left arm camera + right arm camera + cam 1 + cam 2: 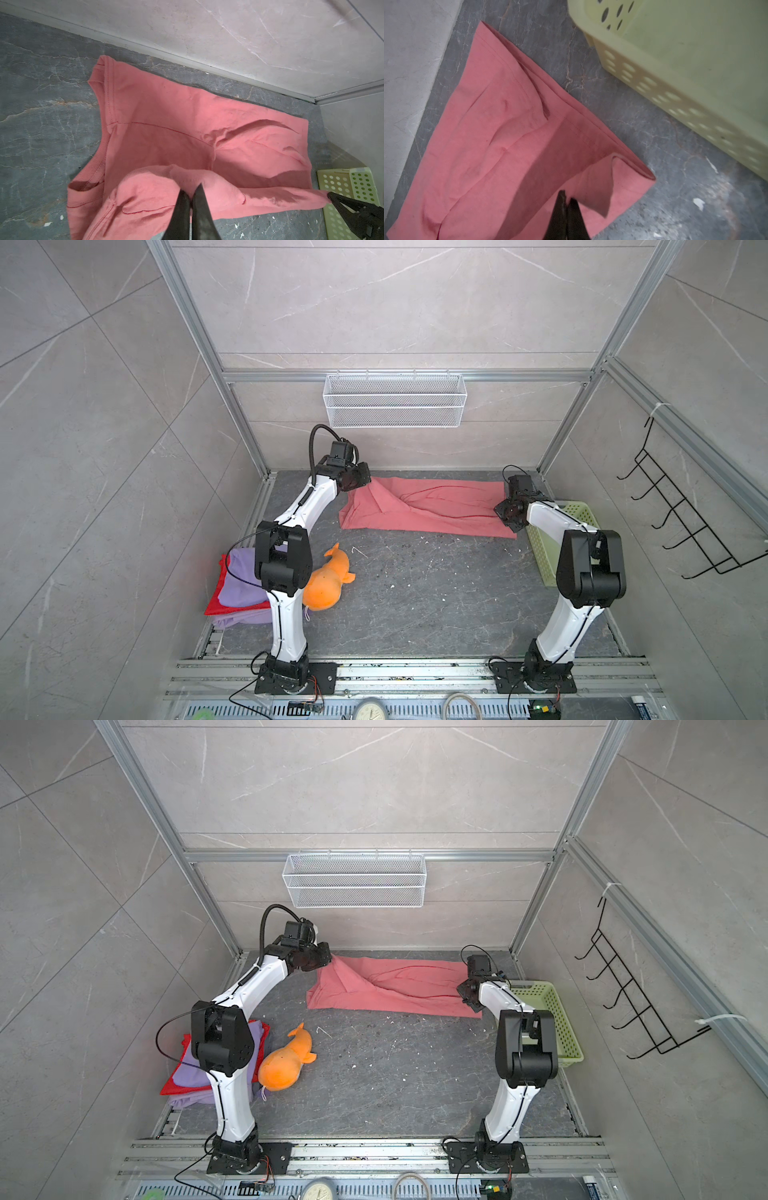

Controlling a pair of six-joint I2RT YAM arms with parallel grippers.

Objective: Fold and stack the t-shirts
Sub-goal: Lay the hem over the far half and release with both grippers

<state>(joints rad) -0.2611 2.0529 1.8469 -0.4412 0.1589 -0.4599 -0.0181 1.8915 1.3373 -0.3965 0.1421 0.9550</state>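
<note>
Now, salmon-pink t-shirt [432, 506]: lies stretched along the far side of the worktop [415, 593]
left hand [191, 188]: pinched tight on a lifted fold — collar end
right hand [566, 196]: pinched tight on its hem corner

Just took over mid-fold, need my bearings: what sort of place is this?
Probably a robot test cell staged as a laundry corner: aluminium frame holding stone-look panels, wire basket hung on the back rail, pink t-shirt beside a green basket.
</note>
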